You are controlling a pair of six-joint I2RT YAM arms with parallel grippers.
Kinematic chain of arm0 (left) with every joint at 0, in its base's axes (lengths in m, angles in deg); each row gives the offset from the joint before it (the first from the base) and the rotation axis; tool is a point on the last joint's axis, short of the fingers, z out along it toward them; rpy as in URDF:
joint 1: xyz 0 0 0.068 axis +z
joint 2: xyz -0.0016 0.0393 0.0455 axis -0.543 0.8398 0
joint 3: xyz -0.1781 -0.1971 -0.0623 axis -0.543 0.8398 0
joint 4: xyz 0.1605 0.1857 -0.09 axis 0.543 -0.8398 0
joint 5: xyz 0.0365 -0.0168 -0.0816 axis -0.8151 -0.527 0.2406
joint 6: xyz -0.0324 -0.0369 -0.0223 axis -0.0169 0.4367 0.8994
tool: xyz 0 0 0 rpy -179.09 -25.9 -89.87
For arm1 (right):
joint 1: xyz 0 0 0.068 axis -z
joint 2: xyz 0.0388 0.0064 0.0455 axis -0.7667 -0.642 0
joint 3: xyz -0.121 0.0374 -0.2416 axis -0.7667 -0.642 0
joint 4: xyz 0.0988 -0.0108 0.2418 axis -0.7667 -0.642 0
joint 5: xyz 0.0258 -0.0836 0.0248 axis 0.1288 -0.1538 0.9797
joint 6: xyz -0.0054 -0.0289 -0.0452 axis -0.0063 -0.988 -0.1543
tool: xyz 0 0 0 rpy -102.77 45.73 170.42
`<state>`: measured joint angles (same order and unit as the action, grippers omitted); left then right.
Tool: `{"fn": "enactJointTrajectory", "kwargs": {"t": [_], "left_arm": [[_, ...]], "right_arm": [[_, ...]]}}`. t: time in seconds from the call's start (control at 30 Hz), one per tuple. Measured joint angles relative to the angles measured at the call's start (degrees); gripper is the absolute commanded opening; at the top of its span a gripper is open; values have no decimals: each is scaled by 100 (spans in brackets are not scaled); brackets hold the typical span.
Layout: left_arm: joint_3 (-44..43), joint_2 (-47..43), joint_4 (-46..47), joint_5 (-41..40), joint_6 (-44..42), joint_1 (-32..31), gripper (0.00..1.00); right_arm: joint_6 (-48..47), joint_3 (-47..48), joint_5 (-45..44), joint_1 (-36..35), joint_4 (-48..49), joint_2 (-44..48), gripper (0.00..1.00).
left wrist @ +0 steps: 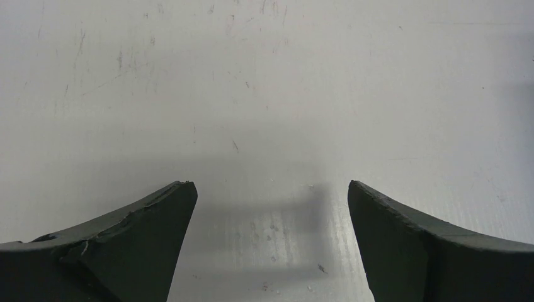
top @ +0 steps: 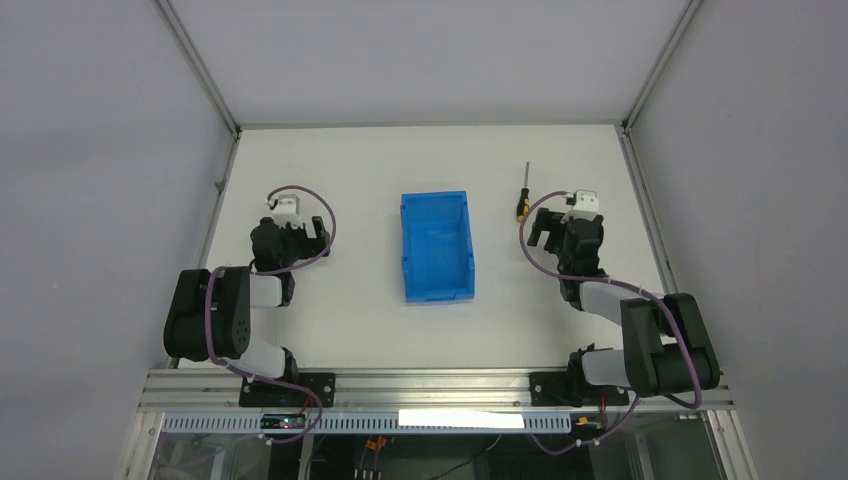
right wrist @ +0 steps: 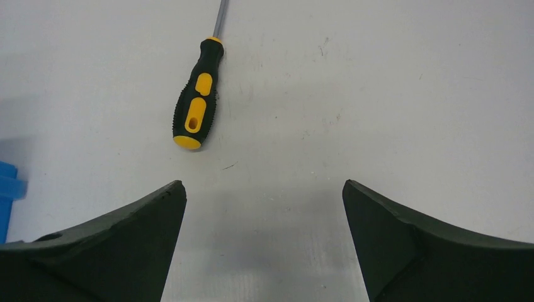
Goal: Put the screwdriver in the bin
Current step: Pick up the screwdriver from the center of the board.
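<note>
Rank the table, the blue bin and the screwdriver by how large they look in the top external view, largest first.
1. table, by far the largest
2. bin
3. screwdriver, shorter than the bin is long and much thinner

No ties. The bin and the screwdriver both rest on the table, so nearness to the camera hardly affects the order.

1. This is a robotics lab test cell: a white table [top: 350, 330] boxed in by plain grey panels [top: 100, 150] held in metal posts [top: 197, 62].
2. Two black robot arms, the left arm [top: 210, 320] and the right arm [top: 665, 350], are bolted to a metal rail [top: 430, 385] at the table's near edge.
3. Purple cables [top: 333, 228] loop along the arms, and a small circuit board [top: 283, 422] sits below the rail.
4. The tabletop looks scuffed and scratched in both wrist views, and carries test props: a blue bin [top: 408, 250] and a screwdriver [top: 521, 203].
</note>
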<state>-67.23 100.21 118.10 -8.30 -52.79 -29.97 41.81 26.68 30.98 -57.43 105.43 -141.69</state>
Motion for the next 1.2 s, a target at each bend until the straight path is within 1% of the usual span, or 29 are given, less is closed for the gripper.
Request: {"fn": "enactJointTrajectory", "kwargs": {"t": [0.37,0.63,0.83,0.97,1.07,1.2], "left_arm": [[0,0,0,2,0,0,99],[0,0,0,0,0,0,99],[0,0,0,0,0,0,99],[0,0,0,0,0,0,99],[0,0,0,2,0,0,99],[0,0,0,0,0,0,99]], "right_arm": [[90,0,-315,0,-7,2,99],[87,302,-234,0,-442,-96,99],[107,693,-260,0,-1152,-52,99],[111,870,-315,0,-1716,275,99],[105,1217,-393,0,-2302,586,99],[61,1908,-413,0,-3064,1001,99]]}}
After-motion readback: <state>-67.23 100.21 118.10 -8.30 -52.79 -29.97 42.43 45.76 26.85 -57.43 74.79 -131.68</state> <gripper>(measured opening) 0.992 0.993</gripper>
